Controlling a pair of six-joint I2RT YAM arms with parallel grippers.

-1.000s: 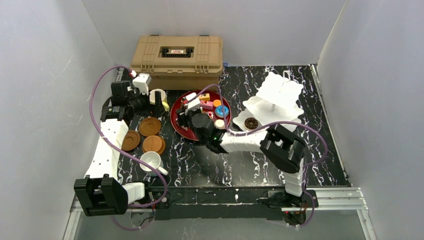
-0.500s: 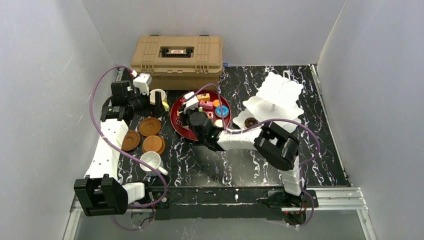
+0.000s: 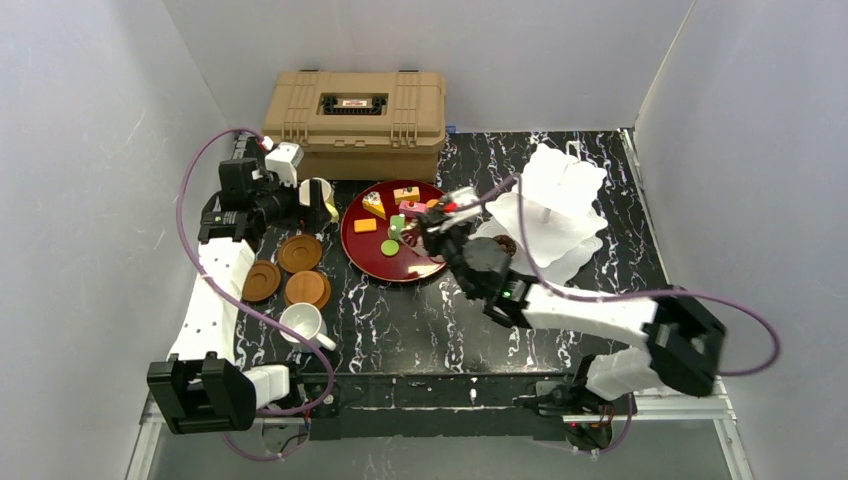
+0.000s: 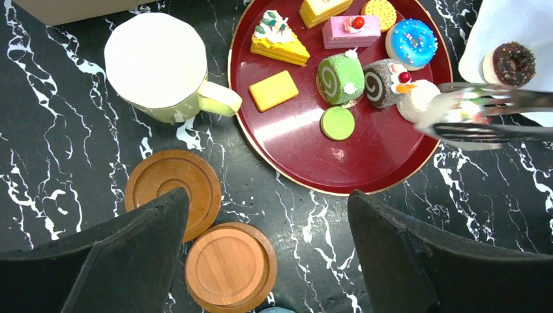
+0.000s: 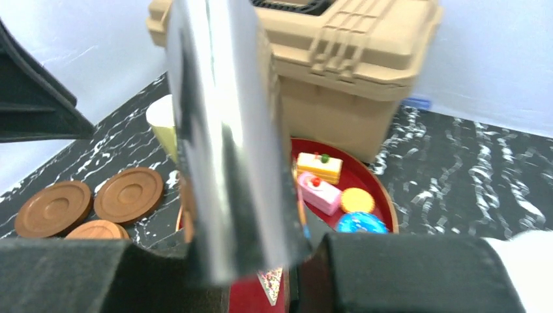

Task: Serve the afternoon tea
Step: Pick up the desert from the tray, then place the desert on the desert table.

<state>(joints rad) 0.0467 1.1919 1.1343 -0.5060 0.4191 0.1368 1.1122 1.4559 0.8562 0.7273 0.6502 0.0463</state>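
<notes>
One chocolate doughnut sits on the bottom tier of the white stand, the only piece I can see served. The rest of the toy cakes crowd the dark-red tray, which I read as the supply pile.

My right gripper has its jaws pinched narrow on a pair of metal tongs. It holds them over the tray's right edge, between the cakes and the stand. Something sprinkled and blurred shows between the tong tips (I cannot tell which cake), so I judge this to be a carry toward a tier. Tongs make sense here, since the pieces are small and packed close.

My left gripper hovers with jaws wide and nothing in them. It is above the desk, just beside the brown saucers and near the pale-yellow mug. From there it looks placed to pair mug and saucer.

The white mug sits on the near side of the saucers, toward my bases. Behind everything stands the tan case, lid down.
</notes>
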